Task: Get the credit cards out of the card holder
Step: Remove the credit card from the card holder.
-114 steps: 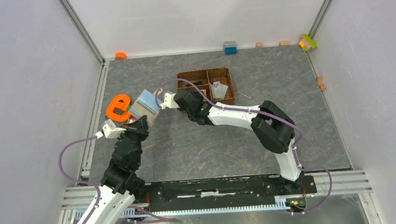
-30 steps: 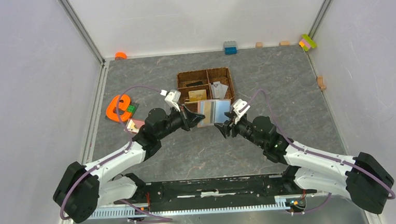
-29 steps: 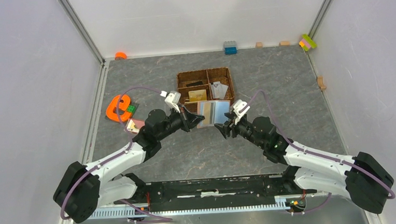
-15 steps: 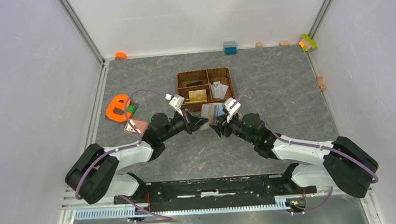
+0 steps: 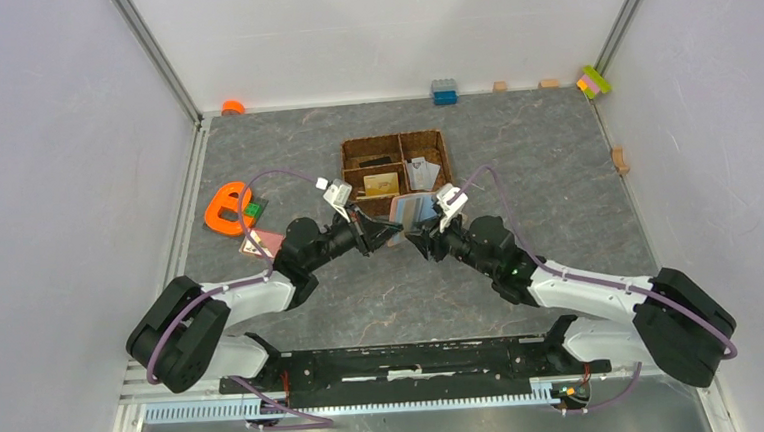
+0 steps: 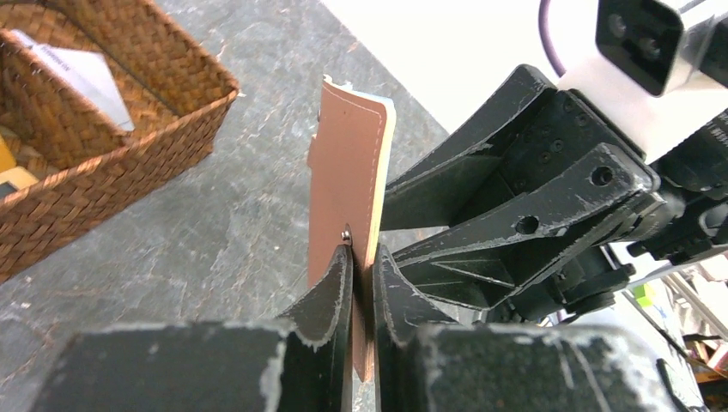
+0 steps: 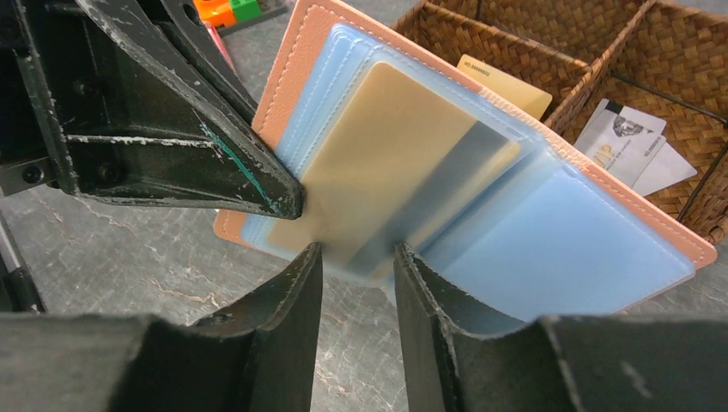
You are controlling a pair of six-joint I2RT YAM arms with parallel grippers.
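The salmon-pink card holder [image 5: 414, 210] stands open on edge in front of the basket, its blue clear sleeves [image 7: 558, 249] fanned toward the right wrist camera. My left gripper [image 6: 362, 253] is shut on the pink cover [image 6: 348, 172]; it also shows in the top view [image 5: 383, 238]. A gold-tan card [image 7: 403, 163] with a grey stripe lies in the sleeves. My right gripper [image 7: 356, 253] is open, and the card's near edge lies between its fingertips; it also shows in the top view [image 5: 420, 244]. A pinkish-copper card [image 5: 263, 245] lies on the table at the left.
A brown woven divided basket [image 5: 349, 168] sits just behind the holder, with a gold card [image 7: 506, 86] and white cards [image 7: 631, 137] in it. An orange object [image 5: 225, 208] lies at the left. Small blocks [image 5: 444, 92] line the back wall.
The left arm carried the holder from beside the orange object to the front of the basket. Over the last second both grippers drew closer together, and the right jaws reached the card's edge.
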